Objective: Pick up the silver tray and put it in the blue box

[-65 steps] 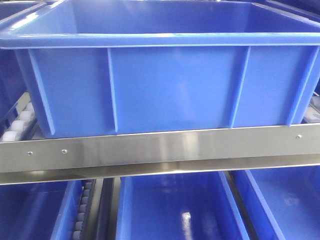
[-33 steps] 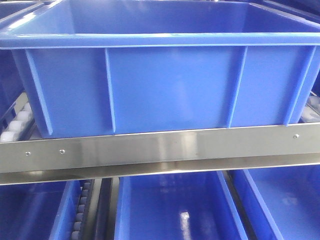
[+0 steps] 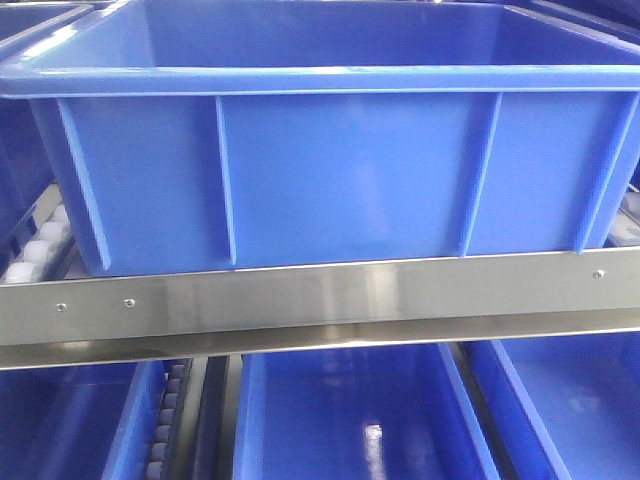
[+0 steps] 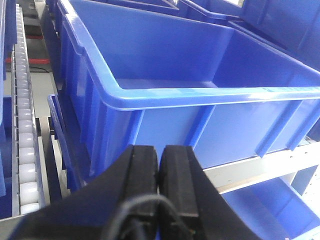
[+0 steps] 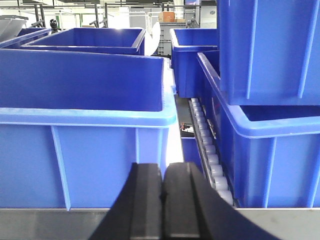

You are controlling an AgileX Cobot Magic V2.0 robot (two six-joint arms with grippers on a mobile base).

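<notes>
The blue box (image 3: 340, 170) is a deep ribbed crate that fills the front view, standing on a rack behind a steel rail (image 3: 320, 295). It looks empty inside. It also shows in the left wrist view (image 4: 165, 85) and the right wrist view (image 5: 80, 130). My left gripper (image 4: 159, 155) is shut and empty, low before the box's near left corner. My right gripper (image 5: 163, 172) is shut and empty, before the box's near right corner. The silver tray is out of view.
More blue crates stand on the lower shelf (image 3: 350, 420), behind the box (image 5: 85, 37) and stacked at the right (image 5: 270, 75). White roller tracks run along the left (image 4: 22, 130) and the right (image 5: 207, 150) of the box.
The front view shifted slightly left half a second ago and is now back where it was. My right gripper moved down and sideways and turned.
</notes>
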